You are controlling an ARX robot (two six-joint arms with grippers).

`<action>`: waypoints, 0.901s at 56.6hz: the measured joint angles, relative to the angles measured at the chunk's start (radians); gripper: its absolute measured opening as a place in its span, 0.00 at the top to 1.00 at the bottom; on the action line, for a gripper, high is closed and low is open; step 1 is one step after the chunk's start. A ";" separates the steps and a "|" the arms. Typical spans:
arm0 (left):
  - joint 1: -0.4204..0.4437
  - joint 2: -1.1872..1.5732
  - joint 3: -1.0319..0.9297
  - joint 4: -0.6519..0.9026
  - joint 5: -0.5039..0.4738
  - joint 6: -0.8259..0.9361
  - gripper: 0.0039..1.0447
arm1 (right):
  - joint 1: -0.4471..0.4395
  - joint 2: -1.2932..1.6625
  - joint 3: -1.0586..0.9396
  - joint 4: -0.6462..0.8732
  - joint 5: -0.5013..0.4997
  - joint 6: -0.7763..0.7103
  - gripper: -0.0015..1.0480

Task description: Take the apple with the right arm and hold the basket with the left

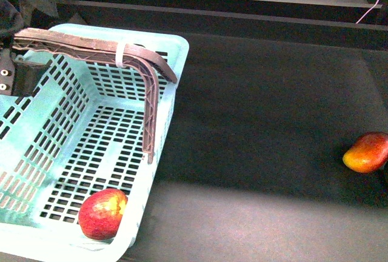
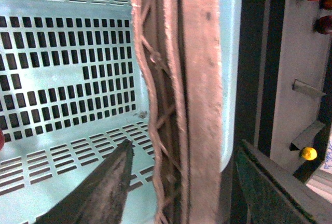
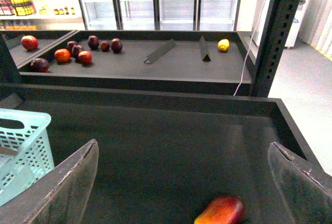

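The apple (image 1: 103, 213), red with yellow streaks, lies inside the teal basket (image 1: 173, 62) at its near corner. The basket's brown handle (image 1: 121, 53) is raised over it. In the left wrist view that handle (image 2: 199, 79) runs between the two fingers of my open left gripper (image 2: 184, 151), and neither finger presses on it. My right gripper (image 3: 182, 145) is open and empty above the dark table, far to the right of the basket. It does not show in the front view.
A red-to-yellow mango-like fruit (image 1: 367, 151) lies at the table's right side, below the right gripper (image 3: 220, 211). Behind a raised ledge (image 3: 155, 99), a back shelf holds several dark red fruits (image 3: 78, 53) and a yellow one (image 3: 223, 44). A black post (image 3: 280, 32) stands right.
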 joint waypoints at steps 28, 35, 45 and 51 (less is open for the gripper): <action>-0.064 -0.277 -0.084 -0.100 -0.075 0.000 0.07 | 0.000 0.000 0.000 0.000 0.000 0.000 0.08; -0.064 -0.275 -0.098 -0.060 -0.078 0.039 0.08 | 0.000 0.000 0.000 0.000 0.000 0.000 0.08; 0.000 -0.325 -0.463 0.787 -0.019 0.895 0.39 | 0.000 0.000 0.000 0.000 0.000 0.000 0.08; 0.048 -0.427 -0.550 0.927 0.021 1.326 0.58 | 0.000 0.000 0.000 0.000 0.000 0.000 0.08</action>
